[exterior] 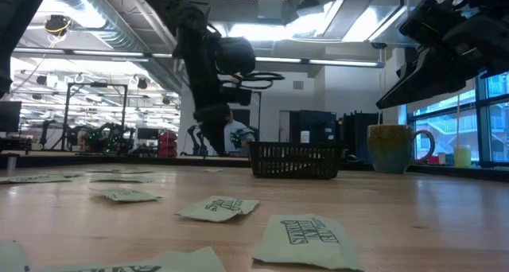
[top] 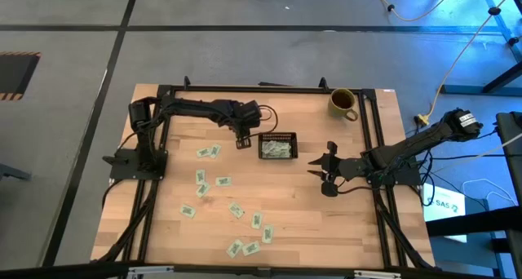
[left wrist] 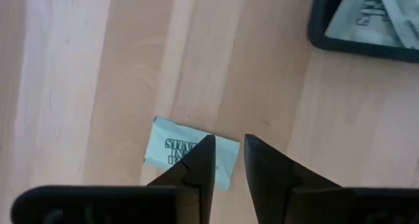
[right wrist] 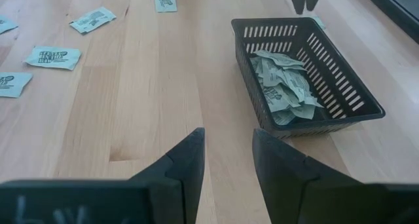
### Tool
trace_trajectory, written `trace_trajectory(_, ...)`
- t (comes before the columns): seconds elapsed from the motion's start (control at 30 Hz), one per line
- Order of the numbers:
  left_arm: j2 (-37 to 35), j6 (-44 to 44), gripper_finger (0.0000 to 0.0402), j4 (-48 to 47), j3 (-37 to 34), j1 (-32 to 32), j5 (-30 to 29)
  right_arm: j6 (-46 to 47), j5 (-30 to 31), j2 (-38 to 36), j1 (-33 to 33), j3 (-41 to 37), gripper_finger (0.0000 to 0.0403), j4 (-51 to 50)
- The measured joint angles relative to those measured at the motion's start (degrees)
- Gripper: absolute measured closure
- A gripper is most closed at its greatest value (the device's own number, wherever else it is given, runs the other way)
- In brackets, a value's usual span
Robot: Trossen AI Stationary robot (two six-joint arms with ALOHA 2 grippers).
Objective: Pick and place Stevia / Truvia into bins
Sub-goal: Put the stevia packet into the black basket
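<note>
The left gripper (top: 242, 142) is moving low over the table (top: 310, 222), just beside the black tray (top: 277, 137) on its outer short side. Its fingers (left wrist: 200, 165) are parted by a narrow gap and nothing is pinched between them. One Stevia packet (left wrist: 171, 149) is seen lying flat on the wood right under the fingertips, partly covered by one of them, so it's loose, not grabbed. A corner of the tray with packets inside is caught just off to the side of that gripper in the left wrist view.

The tray is already loaded with a crumpled heap of packets (right wrist: 283, 85), piled toward one long side. Loads more packets (top: 218, 182) are scattered across the table on the far side of the left gripper from the mug, well apart from the tray.

The right gripper (top: 324, 171) is held off the table a bit away from the tray, fingers (right wrist: 190, 160) spread with nothing in them, pointed just past the tray's near corner.

An olive-yellow mug (top: 342, 104) is sat near the table's edge, beyond the tray and apart from both grippers.
</note>
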Motion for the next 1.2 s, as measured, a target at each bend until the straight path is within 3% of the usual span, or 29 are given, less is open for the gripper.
trace_trajectory(0.77, -0.3, -6.9, 0.0342, 10.6, -9.9, 2.0, 0.5, 0.0, 0.0, 0.0, 0.0, 0.0, 0.0272, 0.1)
trace_trajectory(1.2, -0.3, -7.4, 0.0398, 10.6, -10.0, 1.6, 2.0, 0.0, 0.0, 0.0, 0.0, 0.0, 0.0272, 0.1)
